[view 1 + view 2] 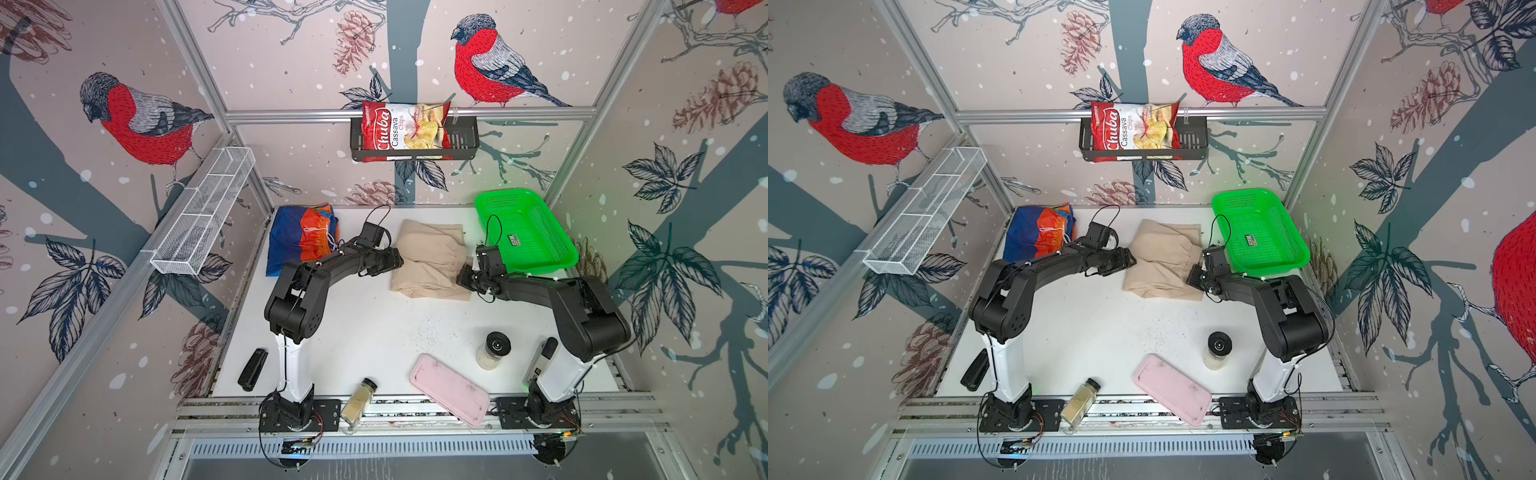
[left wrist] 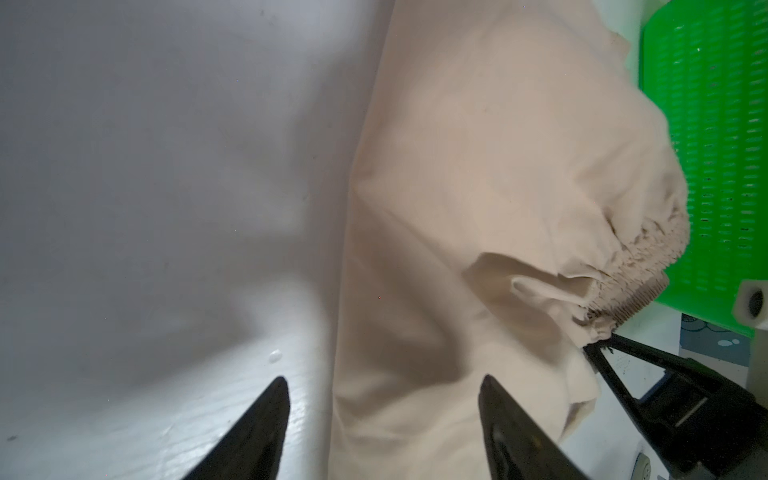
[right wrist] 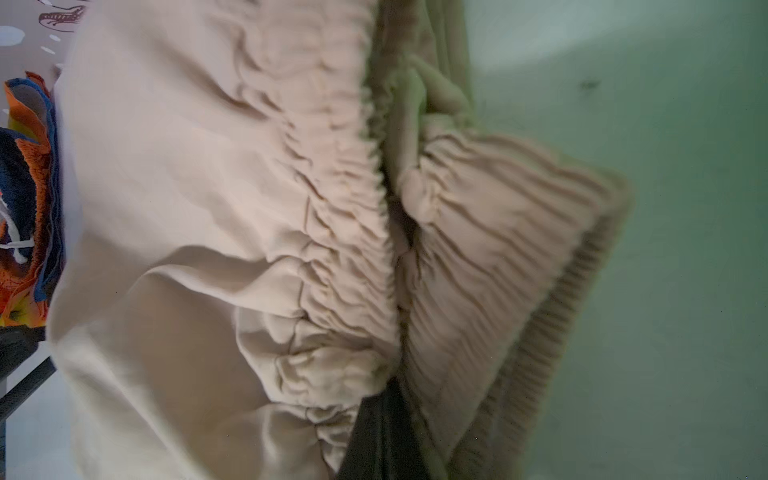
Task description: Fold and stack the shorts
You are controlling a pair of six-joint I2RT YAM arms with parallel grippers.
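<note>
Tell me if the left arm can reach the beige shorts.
Probably yes: the left gripper is open, its jaws straddling the edge of the beige shorts, nothing between.

Left arm (image 1: 332,262) bent inward, left tool (image 2: 382,380) jaws apart, right arm (image 1: 530,286) bent inward, right tool (image 1: 464,272) pinched closed

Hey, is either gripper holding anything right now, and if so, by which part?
The right gripper is shut on the beige shorts, pinching their gathered elastic waistband. The left gripper is open over the shorts' edge, holding nothing.
</note>
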